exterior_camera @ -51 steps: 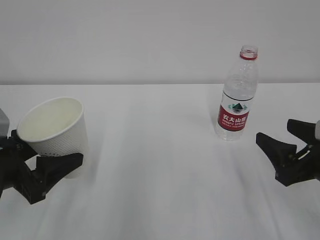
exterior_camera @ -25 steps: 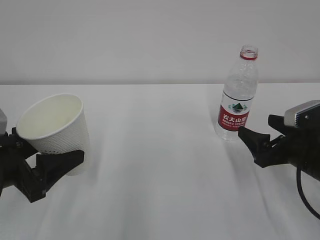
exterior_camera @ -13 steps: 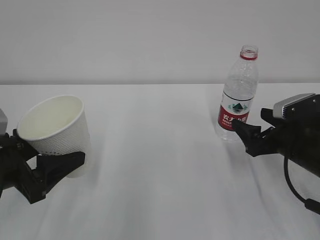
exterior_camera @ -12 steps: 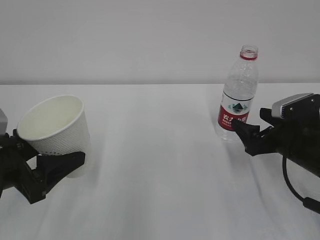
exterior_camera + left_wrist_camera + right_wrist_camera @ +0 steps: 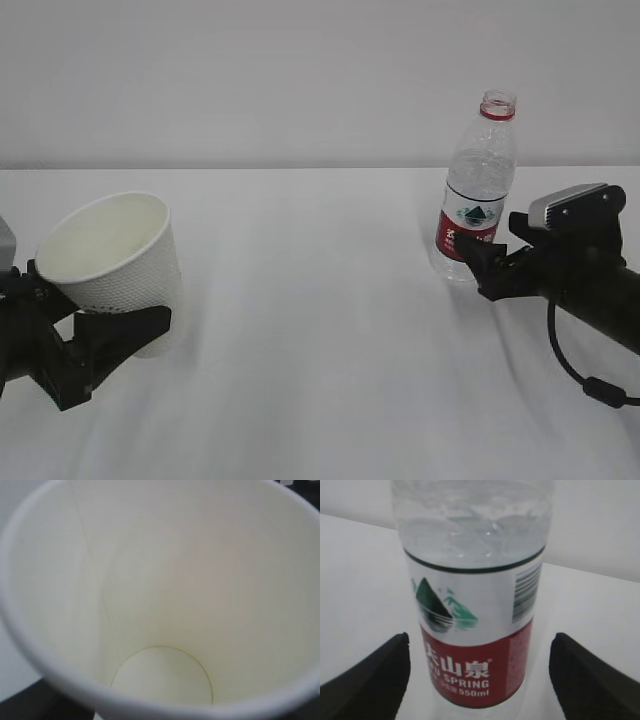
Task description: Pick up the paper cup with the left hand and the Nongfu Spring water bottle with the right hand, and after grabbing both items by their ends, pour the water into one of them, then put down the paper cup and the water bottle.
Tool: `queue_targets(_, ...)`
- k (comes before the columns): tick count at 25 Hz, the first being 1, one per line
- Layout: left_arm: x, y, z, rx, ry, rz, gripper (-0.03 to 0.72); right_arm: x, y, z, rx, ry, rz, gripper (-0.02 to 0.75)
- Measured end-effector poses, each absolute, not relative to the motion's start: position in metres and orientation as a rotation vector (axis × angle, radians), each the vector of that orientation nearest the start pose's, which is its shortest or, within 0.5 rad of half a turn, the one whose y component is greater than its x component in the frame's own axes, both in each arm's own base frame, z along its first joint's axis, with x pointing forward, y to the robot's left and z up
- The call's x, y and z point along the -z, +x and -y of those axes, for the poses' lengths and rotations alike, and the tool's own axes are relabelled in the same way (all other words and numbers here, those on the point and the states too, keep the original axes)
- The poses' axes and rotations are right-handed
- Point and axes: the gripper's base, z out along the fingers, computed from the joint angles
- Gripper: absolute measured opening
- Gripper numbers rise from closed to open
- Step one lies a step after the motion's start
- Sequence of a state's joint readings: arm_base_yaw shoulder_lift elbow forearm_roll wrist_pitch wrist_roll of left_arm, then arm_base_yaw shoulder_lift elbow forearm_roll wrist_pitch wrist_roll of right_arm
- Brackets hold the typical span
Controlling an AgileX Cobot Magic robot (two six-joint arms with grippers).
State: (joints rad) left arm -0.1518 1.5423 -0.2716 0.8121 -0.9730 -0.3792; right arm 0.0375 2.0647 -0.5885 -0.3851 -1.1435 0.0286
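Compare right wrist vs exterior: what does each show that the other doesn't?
Right wrist only: the barcode on the Nongfu Spring water bottle, and clear gaps between the bottle and both fingertips.

Exterior only: the bottle's capless mouth, and the left gripper holding the tilted paper cup.

Both: bottle upright on the table, right gripper open at label height.

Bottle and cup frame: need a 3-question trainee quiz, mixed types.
1. True or false: the right tool is clamped on the Nongfu Spring water bottle.
2. What does the left tool hold? A) paper cup B) bottle C) nothing
3. Fill in: seen from the left wrist, the paper cup is ____ inside.

Key
1. False; its jaws stand open either side of the label.
2. A
3. empty
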Motion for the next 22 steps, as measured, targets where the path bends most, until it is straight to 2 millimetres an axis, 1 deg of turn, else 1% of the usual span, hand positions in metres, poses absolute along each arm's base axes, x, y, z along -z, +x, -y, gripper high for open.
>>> queue_targets(5, -0.155, 0.202, 0.086, 0.625, 0.704, -1.798, 0.533, -0.084, 0.327, -0.044, -0.257, -0.398, -1.778, 0.652)
queue_targets(22, -0.155, 0.202, 0.086, 0.627, 0.704, -1.799, 0.528, -0.094, 0.356, -0.047, -0.272, -0.429, -1.745, 0.641)
